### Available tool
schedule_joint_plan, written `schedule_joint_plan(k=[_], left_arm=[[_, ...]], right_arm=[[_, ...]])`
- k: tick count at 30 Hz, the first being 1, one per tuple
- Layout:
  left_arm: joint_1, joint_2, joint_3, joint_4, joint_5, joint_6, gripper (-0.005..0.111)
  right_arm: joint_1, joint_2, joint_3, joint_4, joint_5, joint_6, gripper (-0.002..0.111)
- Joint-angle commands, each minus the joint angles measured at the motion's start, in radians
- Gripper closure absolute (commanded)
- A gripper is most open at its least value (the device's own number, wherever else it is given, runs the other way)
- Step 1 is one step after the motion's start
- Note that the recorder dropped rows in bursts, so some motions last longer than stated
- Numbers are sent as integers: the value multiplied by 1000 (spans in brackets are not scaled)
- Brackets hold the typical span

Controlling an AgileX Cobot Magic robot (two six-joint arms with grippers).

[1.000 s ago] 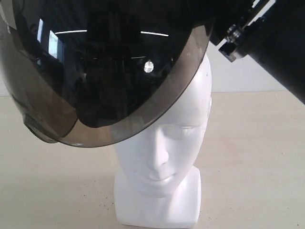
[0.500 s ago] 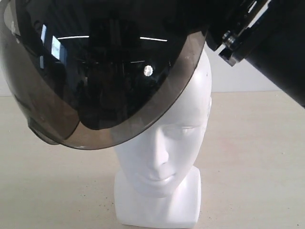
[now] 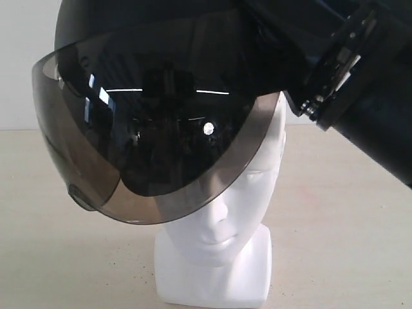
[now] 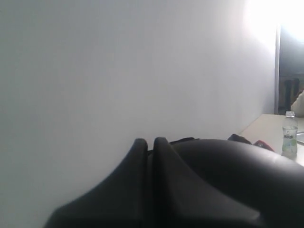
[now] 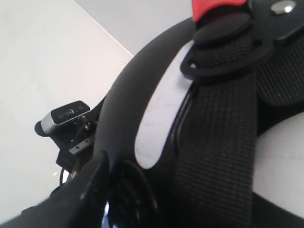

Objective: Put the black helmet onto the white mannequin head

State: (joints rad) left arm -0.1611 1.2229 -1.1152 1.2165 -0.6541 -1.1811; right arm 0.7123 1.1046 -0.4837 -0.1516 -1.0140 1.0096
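And there we had the black helmet (image 3: 148,38) over the crown of the white mannequin head (image 3: 225,219), cocked to one side, its smoky visor (image 3: 161,154) hanging across the brow and eyes while nose, mouth and neck block stood bare on the desk (image 3: 341,225). We judged this the lowering step, nearly home but not square. The right arm (image 3: 373,122) reached in at the helmet's side. Up close, the right gripper (image 5: 97,175) sat by the rim beside a black strap (image 5: 218,123), though we could not tell whether it gripped or stood loose. The left gripper (image 4: 149,145) was pinched together on the helmet's edge. Next, we reckoned, the shell needed levelling and pressing down before any letting go
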Motion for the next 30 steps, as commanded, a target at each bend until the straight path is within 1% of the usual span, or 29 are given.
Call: schedule_joint_plan(k=[1,6,11,17,23,30], left_arm=[[-5,29,-6,34,-65,-22,102],[-5,64,-6,49,-100,-31,102],[-5,93,-6,91,-157,-31,102],[-5,134,-6,91,-210,-31,102],[-14,158,-6,140,-214,-31,102],[-14,162,-6,145,-225,-31,102]], right_arm=[[-15,-15,8,85,-24,-80,108],[-15,-16,36,113,-37,-87,108],[-15,-16,88,142,-106,-99,108],[-15,-16,102,142,-104,-101,108],[-15,-16,102,142,-96,-105,108],[-15,-16,102,142,-90,-120,108]])
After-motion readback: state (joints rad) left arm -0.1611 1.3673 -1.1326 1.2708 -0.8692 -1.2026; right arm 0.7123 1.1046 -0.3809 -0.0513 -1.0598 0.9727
